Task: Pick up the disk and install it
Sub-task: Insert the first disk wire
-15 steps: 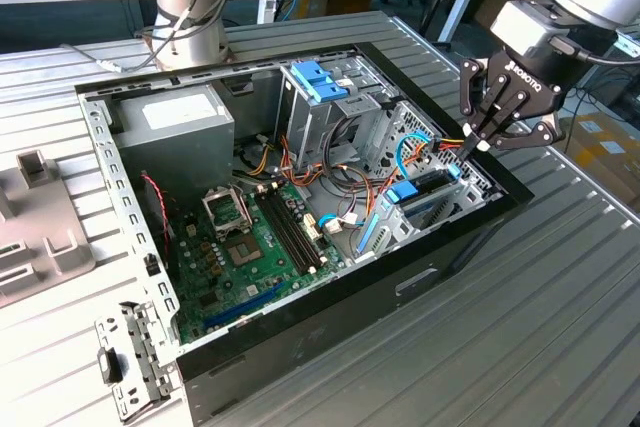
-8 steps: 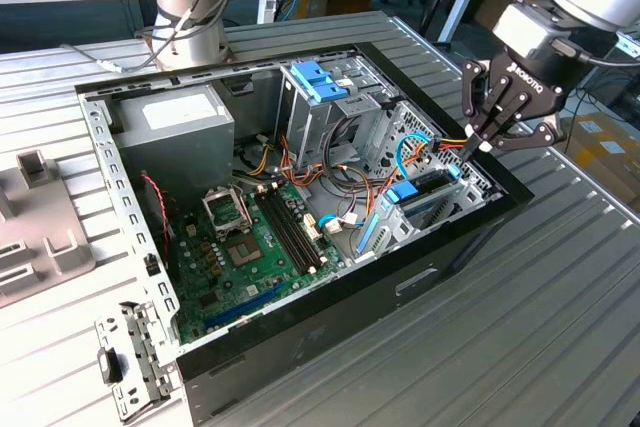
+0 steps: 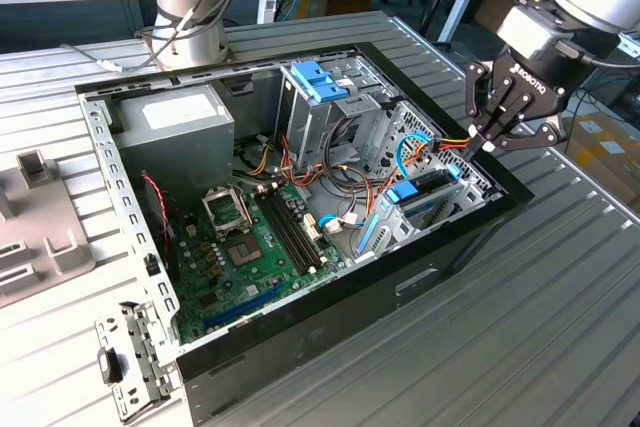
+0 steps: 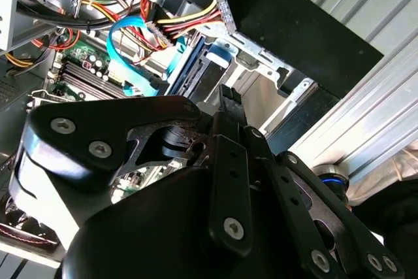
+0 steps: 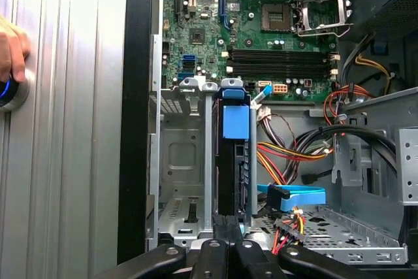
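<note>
The disk [image 3: 432, 190] stands edge-on in the drive bay at the case's corner on the exterior view's right, a dark slab with blue trim. In the first wrist view the disk [image 5: 233, 168] lies between two metal bay rails with a light-blue latch piece [image 5: 236, 121] at its far end. My gripper [image 3: 479, 143] hangs just above and beyond the disk's outer end, fingers shut together with nothing between them. In the first wrist view the gripper [image 5: 228, 228] meets the disk's near edge; whether they touch is unclear. The fingertips [image 4: 230, 99] point toward the bay.
The open computer case [image 3: 330, 317] lies on a ribbed metal table. Orange, yellow and blue cables [image 3: 420, 147] crowd the bay beside the disk. A grey power-supply box [image 3: 175, 122] sits at the back. A person's hand [image 5: 10, 47] rests on the table by a blue-ringed button [image 5: 8, 91].
</note>
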`<state>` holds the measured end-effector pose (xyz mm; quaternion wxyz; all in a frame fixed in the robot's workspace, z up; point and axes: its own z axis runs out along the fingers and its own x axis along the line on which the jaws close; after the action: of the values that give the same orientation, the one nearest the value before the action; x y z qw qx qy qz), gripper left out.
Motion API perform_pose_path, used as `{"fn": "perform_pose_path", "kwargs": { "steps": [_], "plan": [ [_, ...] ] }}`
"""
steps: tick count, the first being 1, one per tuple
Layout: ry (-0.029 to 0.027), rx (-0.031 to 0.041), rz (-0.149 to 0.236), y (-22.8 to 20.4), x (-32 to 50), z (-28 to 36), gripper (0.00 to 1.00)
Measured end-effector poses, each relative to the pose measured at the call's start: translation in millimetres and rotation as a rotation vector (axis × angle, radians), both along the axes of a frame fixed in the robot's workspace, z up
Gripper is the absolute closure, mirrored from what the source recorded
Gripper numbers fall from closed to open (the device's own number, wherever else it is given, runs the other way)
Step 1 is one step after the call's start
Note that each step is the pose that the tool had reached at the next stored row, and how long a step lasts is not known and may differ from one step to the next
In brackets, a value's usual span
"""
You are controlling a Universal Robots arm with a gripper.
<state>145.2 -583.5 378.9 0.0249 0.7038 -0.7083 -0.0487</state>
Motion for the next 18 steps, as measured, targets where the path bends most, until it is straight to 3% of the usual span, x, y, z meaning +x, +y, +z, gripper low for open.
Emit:
{"fn": "perform_pose_path", "kwargs": {
  "steps": [9,18],
  "plan": [
    [0.0000,-0.0005,0.013,0.3,11.7,-2.2,0.89],
    [-0.0023,0.0019,0.016,0.3,8.1,0.2,0.89]
  ]
}}
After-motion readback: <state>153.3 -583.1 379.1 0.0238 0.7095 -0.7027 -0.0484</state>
